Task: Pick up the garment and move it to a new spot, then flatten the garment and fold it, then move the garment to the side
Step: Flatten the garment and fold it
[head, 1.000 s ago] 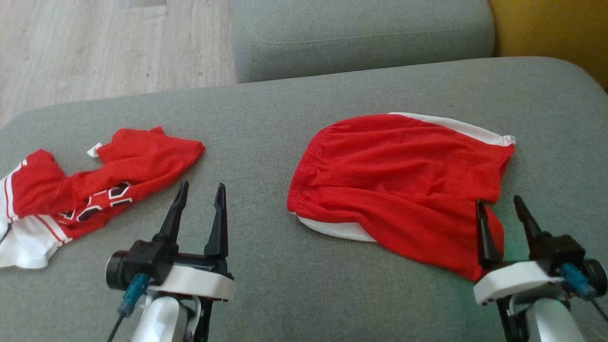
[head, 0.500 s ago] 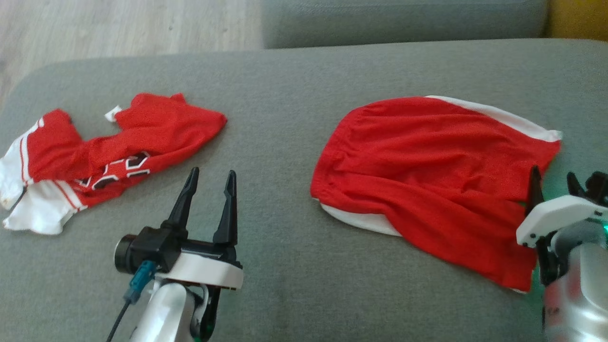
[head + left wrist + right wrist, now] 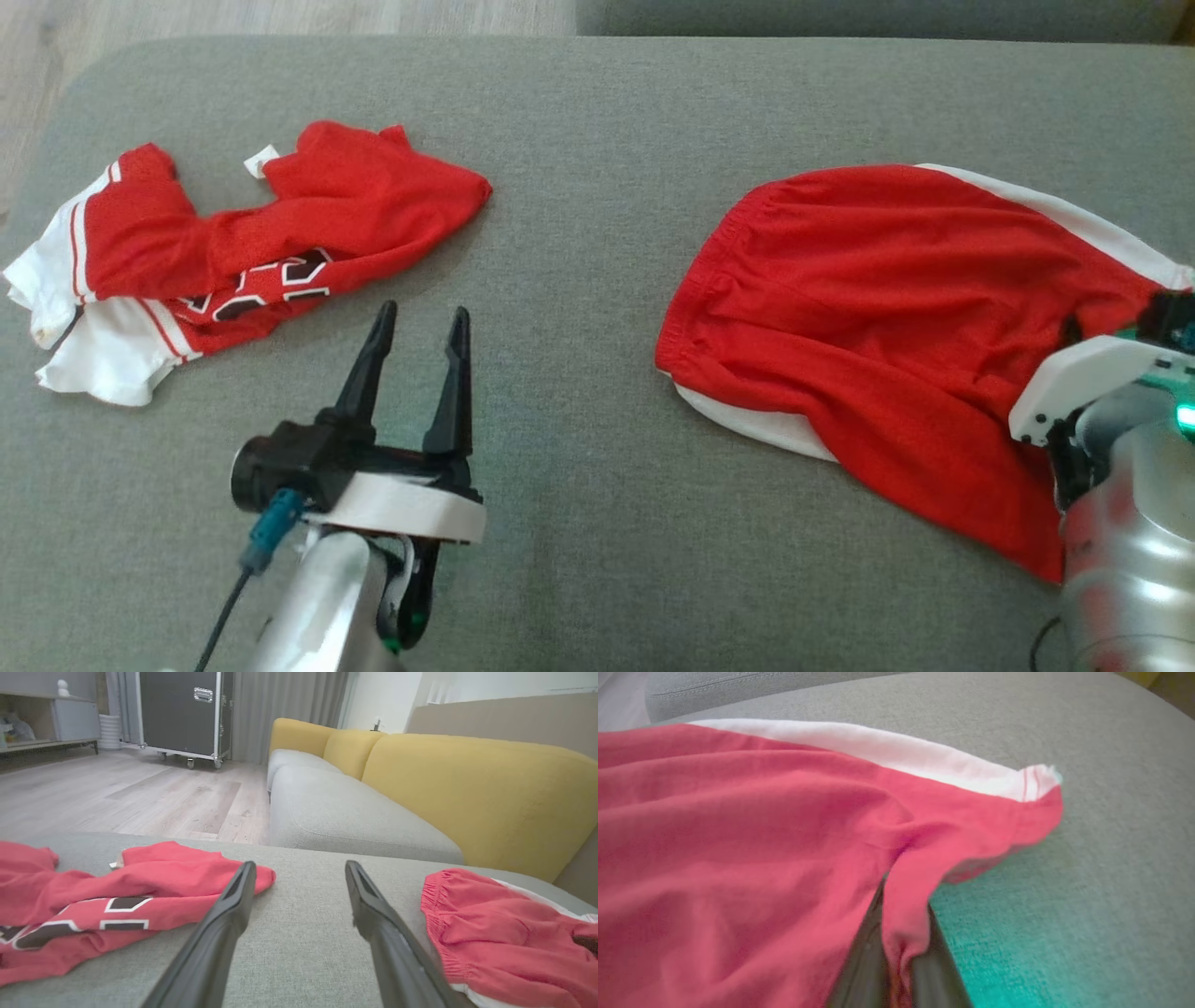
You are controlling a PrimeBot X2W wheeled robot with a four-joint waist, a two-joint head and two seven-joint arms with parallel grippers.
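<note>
The garment, red shorts (image 3: 887, 308) with white side panels, lies spread on the grey sofa cushion (image 3: 597, 112) at the right. My right gripper (image 3: 1116, 322) rests at their right edge. In the right wrist view its fingers (image 3: 864, 970) are shut on a pinched fold of the red shorts (image 3: 738, 835), close to the white-trimmed corner. Over bare cushion, my left gripper (image 3: 422, 322) stands open and holds nothing. In the left wrist view that open left gripper (image 3: 299, 877) has the shorts (image 3: 504, 924) to its right.
A crumpled red and white jersey (image 3: 280, 224) with dark numbers lies at the cushion's left, also the jersey (image 3: 93, 896) in the left wrist view. Beyond stand another grey seat (image 3: 345, 816), a yellow backrest (image 3: 467, 788), wooden floor (image 3: 140, 793) and a wheeled dark case (image 3: 182, 711).
My right gripper has moved forward onto the shorts' right edge and closed on a fold of fabric. The head camera has tilted down. The left gripper stays open.
</note>
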